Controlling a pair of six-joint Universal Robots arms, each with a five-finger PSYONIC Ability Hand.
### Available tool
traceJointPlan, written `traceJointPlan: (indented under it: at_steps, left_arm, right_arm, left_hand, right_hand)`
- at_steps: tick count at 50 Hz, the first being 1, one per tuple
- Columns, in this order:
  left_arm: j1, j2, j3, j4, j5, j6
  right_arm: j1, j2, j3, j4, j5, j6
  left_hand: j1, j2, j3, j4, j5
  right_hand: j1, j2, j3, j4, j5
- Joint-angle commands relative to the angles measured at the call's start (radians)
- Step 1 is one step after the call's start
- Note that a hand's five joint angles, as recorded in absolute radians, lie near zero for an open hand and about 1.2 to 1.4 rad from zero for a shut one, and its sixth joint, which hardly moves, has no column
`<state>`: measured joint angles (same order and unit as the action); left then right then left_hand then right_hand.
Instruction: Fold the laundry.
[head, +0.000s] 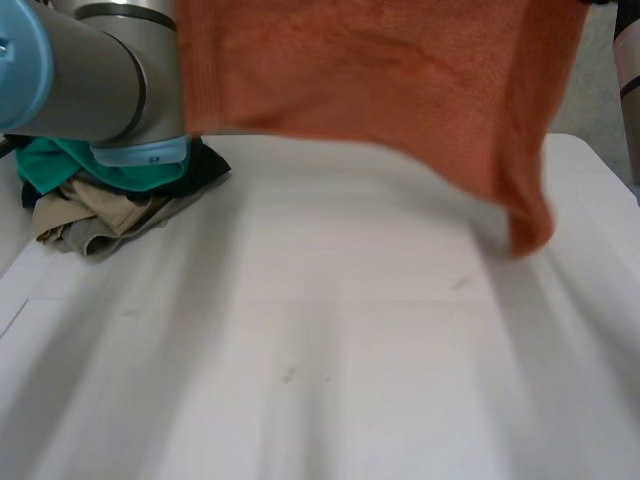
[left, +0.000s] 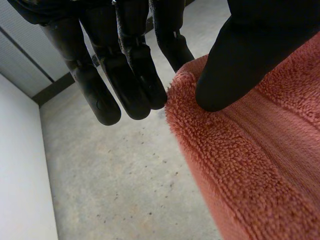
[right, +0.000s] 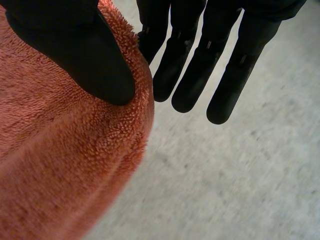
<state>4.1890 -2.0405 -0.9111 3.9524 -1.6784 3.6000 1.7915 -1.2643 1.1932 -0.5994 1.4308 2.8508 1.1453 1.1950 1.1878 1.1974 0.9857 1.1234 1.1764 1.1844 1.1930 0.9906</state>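
The white table (head: 320, 380) lies open from centre to 6 o'clock, the orange towel (head: 400, 80) hangs at 12 o'clock, a clothes pile (head: 100, 215) sits at 10 o'clock, and the left hand (left: 240, 60) and right hand (right: 75, 55) each pinch a towel edge between thumb and fingers.

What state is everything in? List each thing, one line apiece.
orange towel: held up, hanging spread above the white table.
left hand: shut, pinching the towel's edge.
right hand: shut, pinching the towel's edge.
clothes pile: crumpled, unfolded, on the table by the left arm.
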Motion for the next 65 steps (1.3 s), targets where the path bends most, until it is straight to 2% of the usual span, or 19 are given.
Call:
traceJointPlan:
  at_steps: [1, 8, 14, 18, 24, 26, 28, 29, 30, 31, 39, 47, 52, 56, 65]
  left_arm:
    - [0.032, 0.078, -0.225, -0.036, -0.018, -0.015]
    - [0.049, 0.147, -0.567, -0.036, -0.003, -0.014]
    - [0.052, 0.212, -0.843, -0.033, 0.037, -0.012]
    - [0.052, 0.250, -0.971, -0.033, 0.084, -0.010]
    - [0.049, 0.318, -1.063, -0.045, 0.101, -0.009]
    - [0.051, 0.353, -1.086, -0.068, 0.101, -0.009]
    - [0.052, 0.373, -1.092, -0.088, 0.103, -0.009]
    - [0.052, 0.384, -1.094, -0.100, 0.103, -0.009]
    - [0.054, 0.405, -1.097, -0.126, 0.105, -0.007]
    - [0.056, 0.413, -1.097, -0.136, 0.105, -0.007]
    - [0.072, 0.448, -1.100, -0.177, 0.108, -0.009]
    - [0.080, 0.447, -1.100, -0.179, 0.108, -0.012]
    - [0.080, 0.447, -1.098, -0.177, 0.109, -0.012]
    - [0.082, 0.447, -1.095, -0.174, 0.109, -0.012]
    - [0.086, 0.445, -1.092, -0.173, 0.109, -0.012]
  right_arm:
    - [0.014, -0.043, 0.117, 0.007, 0.010, -0.014]
    - [0.016, -0.087, 0.317, 0.205, -0.006, -0.014]
    - [0.025, -0.084, 0.523, 0.383, -0.062, -0.022]
    - [0.034, -0.052, 0.572, 0.478, -0.095, -0.050]
    - [0.029, -0.041, 0.549, 0.615, -0.118, -0.093]
    - [0.028, -0.043, 0.511, 0.664, -0.121, -0.128]
    - [0.026, -0.044, 0.485, 0.705, -0.119, -0.168]
    - [0.022, -0.047, 0.453, 0.752, -0.118, -0.218]
    - [0.022, -0.049, 0.435, 0.774, -0.118, -0.246]
    - [0.022, -0.050, 0.416, 0.797, -0.119, -0.270]
    - [0.031, -0.017, 0.195, 0.872, -0.130, -0.396]
    - [0.020, 0.149, 0.039, 0.865, -0.139, -0.550]
    - [-0.004, 0.270, -0.027, 0.849, -0.197, -0.749]
    - [-0.029, 0.367, -0.090, 0.842, -0.199, -0.849]
    - [-0.078, 0.534, -0.210, 0.810, -0.205, -0.932]
  left_hand:
    - [0.251, 0.201, 0.209, 0.199, 0.236]
    - [0.251, 0.201, 0.209, 0.199, 0.236]
    - [0.251, 0.201, 0.209, 0.199, 0.236]
    - [0.251, 0.201, 0.209, 0.199, 0.236]
    - [0.251, 0.201, 0.209, 0.199, 0.236]
    - [0.251, 0.201, 0.209, 0.199, 0.236]
    - [0.251, 0.201, 0.209, 0.199, 0.236]
    - [0.251, 0.201, 0.209, 0.199, 0.236]
    - [0.251, 0.201, 0.209, 0.199, 0.236]
    - [0.251, 0.201, 0.209, 0.199, 0.236]
    - [0.251, 0.201, 0.209, 0.199, 0.236]
    - [0.251, 0.201, 0.209, 0.199, 0.236]
    - [0.251, 0.201, 0.209, 0.199, 0.236]
    - [0.251, 0.201, 0.209, 0.199, 0.236]
    - [0.251, 0.201, 0.209, 0.199, 0.236]
  right_hand:
    - [0.273, 0.220, 0.212, 0.203, 0.231]
    - [0.273, 0.220, 0.212, 0.203, 0.231]
    - [0.273, 0.220, 0.212, 0.203, 0.231]
    - [0.273, 0.220, 0.212, 0.203, 0.231]
    - [0.273, 0.220, 0.212, 0.203, 0.231]
    - [0.040, -0.013, -0.021, -0.029, -0.001]
    - [-0.308, -0.361, -0.369, -0.378, -0.350]
    - [-0.735, -0.788, -0.796, -0.804, -0.776]
    - [-0.893, -0.946, -0.954, -0.963, -0.935]
    - [-0.944, -0.997, -1.005, -1.014, -0.986]
    - [-0.939, -0.992, -1.000, -1.008, -0.980]
    - [-0.880, -0.933, -0.941, -0.950, -0.922]
    - [-0.713, -0.766, -0.774, -0.783, -0.755]
    - [-0.680, -0.733, -0.741, -0.750, -0.722]
    - [-0.575, -0.628, -0.636, -0.645, -0.617]
